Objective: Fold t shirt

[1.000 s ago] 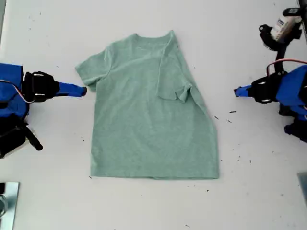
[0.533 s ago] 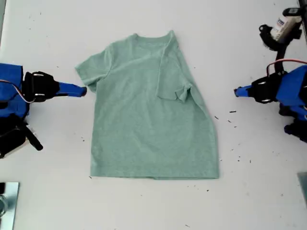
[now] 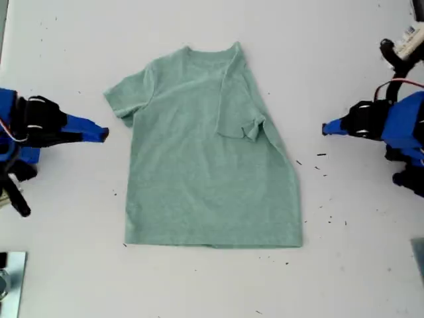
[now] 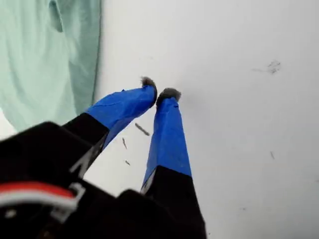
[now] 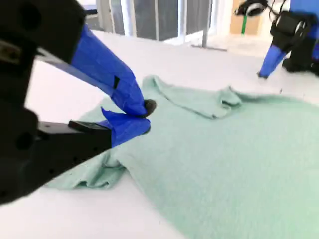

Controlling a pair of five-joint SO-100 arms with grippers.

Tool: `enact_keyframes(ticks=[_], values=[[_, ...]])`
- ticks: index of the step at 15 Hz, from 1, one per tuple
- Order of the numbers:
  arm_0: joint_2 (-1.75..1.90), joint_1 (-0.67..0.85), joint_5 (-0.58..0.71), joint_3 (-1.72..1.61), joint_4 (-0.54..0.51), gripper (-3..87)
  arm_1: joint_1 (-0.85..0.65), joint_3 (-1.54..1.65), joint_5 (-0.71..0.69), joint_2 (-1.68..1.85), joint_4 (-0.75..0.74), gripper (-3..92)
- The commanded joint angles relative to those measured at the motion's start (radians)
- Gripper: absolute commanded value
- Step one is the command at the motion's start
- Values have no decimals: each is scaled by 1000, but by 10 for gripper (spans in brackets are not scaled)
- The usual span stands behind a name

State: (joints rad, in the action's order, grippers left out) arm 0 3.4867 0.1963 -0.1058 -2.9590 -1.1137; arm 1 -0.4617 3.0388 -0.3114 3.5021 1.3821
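1. In the exterior view, the t shirt [image 3: 199, 172] lay flat in the middle of the white surface [image 3: 344, 265], with the neckline away from the camera. The sleeve [image 3: 242, 99] on the exterior view's right was already folded inward; the other sleeve [image 3: 126, 99] was spread out. My second end effector [image 3: 104, 134] stood just beside this spread sleeve, not touching it. My first end effector [image 3: 325, 128] was well apart from the cloth, on the exterior view's right.

2. In the first wrist view, my first end effector [image 4: 160, 92] had its blue tips pressed together with nothing between them, above bare surface [image 4: 239, 124]. The t shirt [image 4: 45, 59] showed only as an edge. Small dark specks [image 4: 142, 129] lay on the surface.

3. In the second wrist view, my second end effector [image 5: 144, 117] was also pressed together and seemed empty. The t shirt [image 5: 224, 149] stretched away from it, with the loose sleeve [image 5: 89, 174] close by.

4. I judged that the step in hand was to fold the spread sleeve inward. To do it well, the tips should first spread, take the sleeve hem low and carry it over without dragging the body of the shirt.

5. The surface was plain white and slightly marked. Behind it, the room showed window frames [image 5: 149, 20].
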Motion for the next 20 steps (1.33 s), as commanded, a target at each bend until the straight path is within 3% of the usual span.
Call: enact_keyframes(ticks=[1,2,4,5,6,8,11,15,18,20], values=[[-411,-31,-29,344,-95,-3,32,43,-57,6,-20,23],[-595,-3,6,514,-198,-3,83,41,-87,6,-77,22],[-775,98,124,755,-376,-3,49,18,-169,6,-195,23],[-862,164,199,841,-466,-3,29,-17,-160,6,-143,23],[-950,206,281,897,-483,-3,21,-40,-153,6,-78,23],[-1127,311,405,971,-486,1,28,-44,-124,6,-31,42],[-1266,468,503,979,-477,219,35,-58,-106,6,17,98],[-1384,578,563,1012,-431,264,66,-55,-100,6,17,93],[-1456,641,603,851,-259,274,77,-46,-106,6,11,89],[-1402,626,546,767,-184,267,91,-46,-107,6,11,88]])
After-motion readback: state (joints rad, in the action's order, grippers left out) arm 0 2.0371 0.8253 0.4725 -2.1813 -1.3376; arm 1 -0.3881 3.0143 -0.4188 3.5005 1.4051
